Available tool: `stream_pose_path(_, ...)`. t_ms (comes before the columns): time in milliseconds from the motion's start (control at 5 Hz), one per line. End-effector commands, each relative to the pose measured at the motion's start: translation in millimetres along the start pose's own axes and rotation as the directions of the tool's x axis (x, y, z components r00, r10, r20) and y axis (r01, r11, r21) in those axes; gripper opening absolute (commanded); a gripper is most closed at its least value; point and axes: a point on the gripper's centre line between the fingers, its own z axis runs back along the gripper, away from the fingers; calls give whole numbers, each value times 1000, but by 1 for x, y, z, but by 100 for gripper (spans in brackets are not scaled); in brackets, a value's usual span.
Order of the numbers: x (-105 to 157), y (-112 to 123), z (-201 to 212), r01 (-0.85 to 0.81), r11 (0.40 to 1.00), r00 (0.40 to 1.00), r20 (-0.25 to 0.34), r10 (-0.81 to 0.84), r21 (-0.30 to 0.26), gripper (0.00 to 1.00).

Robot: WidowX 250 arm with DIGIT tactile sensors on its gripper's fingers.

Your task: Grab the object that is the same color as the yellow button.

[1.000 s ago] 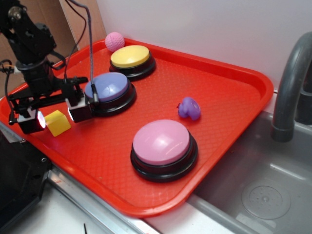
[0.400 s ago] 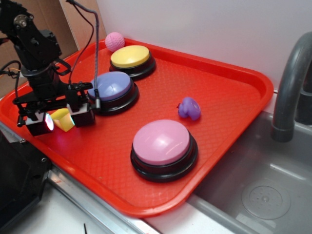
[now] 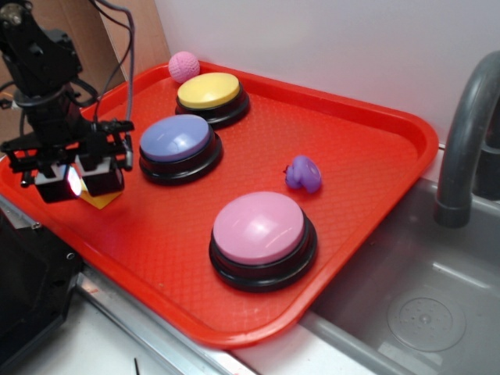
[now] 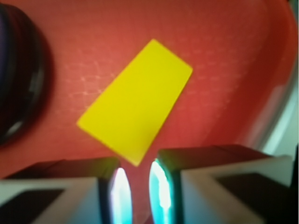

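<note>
The small yellow cube (image 4: 135, 102) lies on the red tray (image 3: 375, 148) near its left edge. In the exterior view only a corner of it (image 3: 100, 200) shows under my gripper (image 3: 76, 186). In the wrist view my gripper (image 4: 135, 186) has its jaws drawn almost together, with a thin strip of red tray between the glowing pads. The cube lies just beyond the tips, one corner pointing at the gap, and is not between the pads. The yellow button (image 3: 208, 91) stands at the back left of the tray, apart from the gripper.
A blue-topped button (image 3: 174, 141) stands just right of the gripper, its black rim at the left edge of the wrist view (image 4: 18, 79). A pink-topped button (image 3: 259, 228), a purple toy (image 3: 303, 173) and a pink ball (image 3: 183, 66) are on the tray. A grey faucet (image 3: 469, 133) and a sink lie right.
The jaws were wide open on either side of the cube and have closed to a narrow gap. The gripper has shifted left and now covers most of the cube.
</note>
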Motion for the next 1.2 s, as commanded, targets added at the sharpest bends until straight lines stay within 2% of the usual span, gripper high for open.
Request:
stream_pose_path(0, 12, 25, 24, -234, 968, 970, 50, 239, -85, 100)
stream_pose_path(200, 17, 31, 19, -284, 955, 958, 19, 287, -90, 100)
stream_pose_path(400, 16, 31, 16, -296, 953, 954, 22, 297, -62, 100)
stream_pose_path(600, 23, 20, -5, -329, 944, 944, -39, 328, -35, 100)
stream_pose_path(800, 25, 9, -17, -363, 931, 930, -76, 359, -32, 100)
stream_pose_path(1000, 21, 8, -13, -394, 917, 918, -80, 388, -64, 100)
